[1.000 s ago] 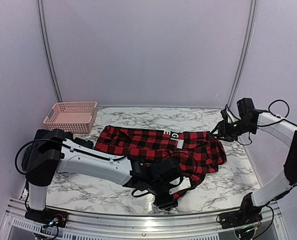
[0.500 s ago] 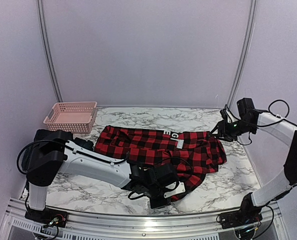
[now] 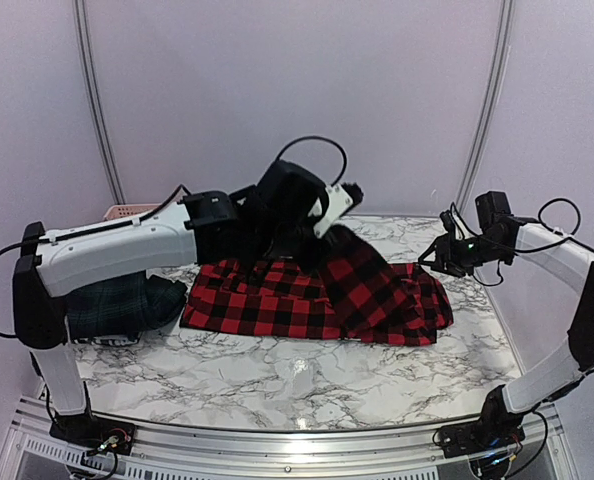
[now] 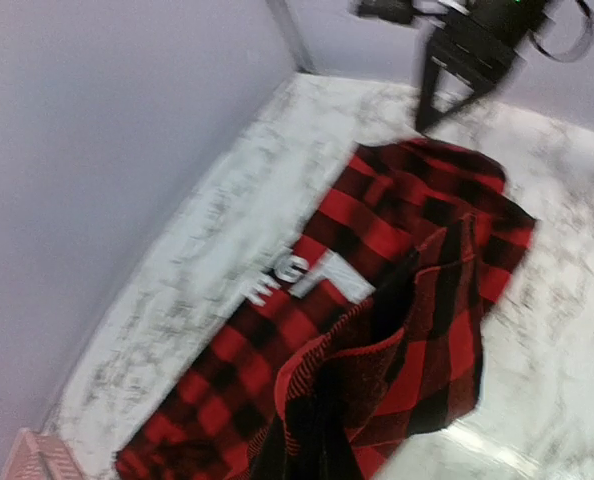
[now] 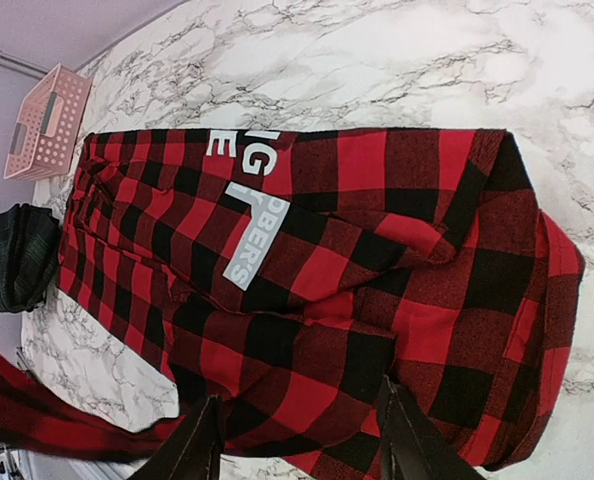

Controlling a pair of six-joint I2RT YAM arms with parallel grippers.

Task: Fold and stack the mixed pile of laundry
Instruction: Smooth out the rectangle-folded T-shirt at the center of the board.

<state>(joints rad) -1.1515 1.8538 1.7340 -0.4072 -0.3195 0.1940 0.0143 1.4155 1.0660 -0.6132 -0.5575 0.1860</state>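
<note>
The red-and-black checked shirt (image 3: 307,295) lies spread across the marble table, its white lettering (image 5: 247,225) showing in the right wrist view. My left gripper (image 3: 329,225) is shut on a front part of the shirt, held high above the table so the cloth hangs in a peak (image 4: 377,370). My right gripper (image 5: 302,440) stands open just above the shirt's right end (image 3: 427,300), nothing between its fingers (image 5: 407,430). A dark green plaid garment (image 3: 127,305) sits bunched at the left, below the left arm.
The pink lattice basket (image 5: 45,120) stands at the back left corner; in the top view only its rim (image 3: 127,211) shows behind the left arm. Grey walls close in the table on the back and both sides.
My left gripper closed on the shirt's near edge at the table's front, then swung up and back with the cloth, folding it over. The raised arm now hides less of the green plaid garment. The right arm stayed put.
</note>
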